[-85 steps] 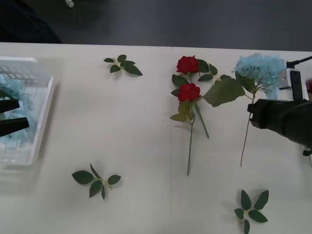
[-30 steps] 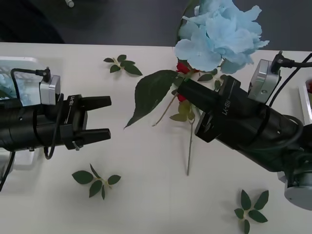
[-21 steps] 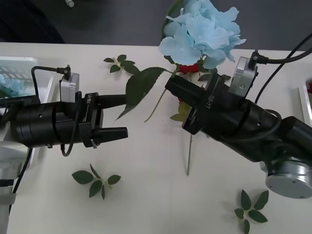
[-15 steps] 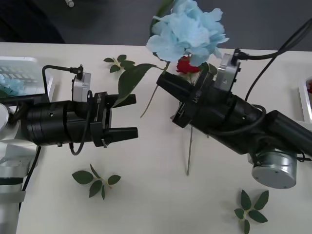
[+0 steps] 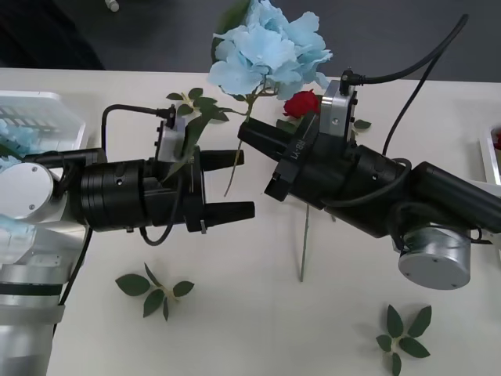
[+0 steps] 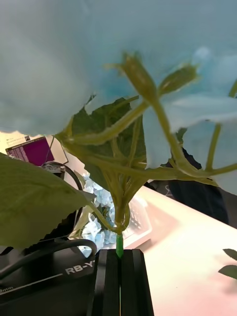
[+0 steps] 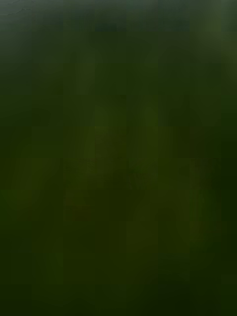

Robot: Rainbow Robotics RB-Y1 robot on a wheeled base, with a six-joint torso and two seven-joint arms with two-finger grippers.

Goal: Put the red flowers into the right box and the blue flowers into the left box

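Observation:
My right gripper is shut on the stem of a pale blue flower, holding it up above the table's middle. In the right wrist view the green stem rises from between the closed black fingers. My left gripper is open just left of it, and the hanging stem end sits between its fingers. One of the flower's broad leaves lies over the left wrist camera. A red flower lies on the table behind the right gripper. The left box holds blue flowers. The right box's rim shows at far right.
Loose green leaf sprigs lie at the near left, near right and at the back. A rose stem runs toward the front under the right arm. The table's far edge borders a dark floor.
The right arm picked the blue flower up from the table's right side and carried it left and up. The left arm came out from the left box toward it, fingers open.

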